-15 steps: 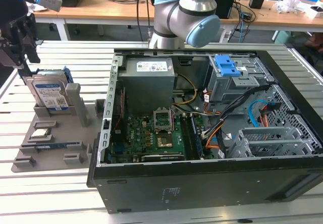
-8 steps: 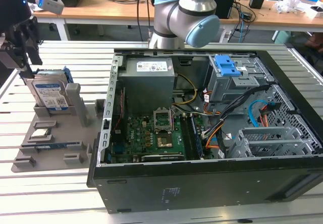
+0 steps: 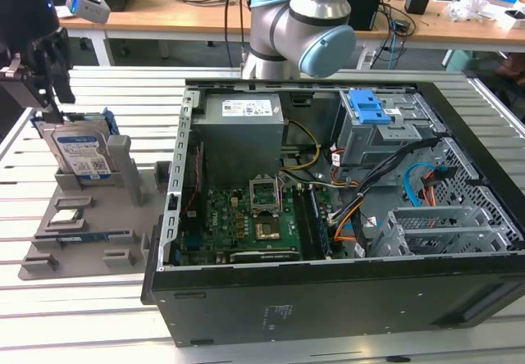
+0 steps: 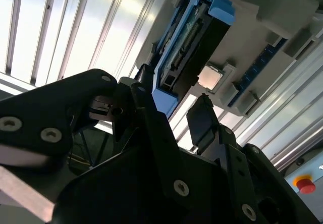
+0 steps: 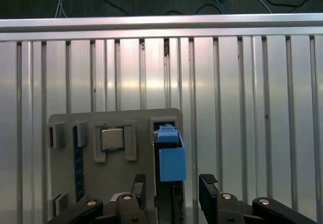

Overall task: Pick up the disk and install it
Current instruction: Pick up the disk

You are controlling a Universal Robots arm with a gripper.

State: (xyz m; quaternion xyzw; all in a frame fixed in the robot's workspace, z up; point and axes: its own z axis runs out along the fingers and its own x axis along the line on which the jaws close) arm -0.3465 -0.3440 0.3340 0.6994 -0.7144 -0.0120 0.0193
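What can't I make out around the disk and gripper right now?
How low the gripper hangs over the disk: first wrist view looks straight down; in the exterior view its dark body overlaps the disk's top.
Disk's lower part: exterior view, sunk in the gray holder.
Disk's label side: second wrist view sees it edge-on.
One end of the disk: first wrist view, cut by the picture's edge.
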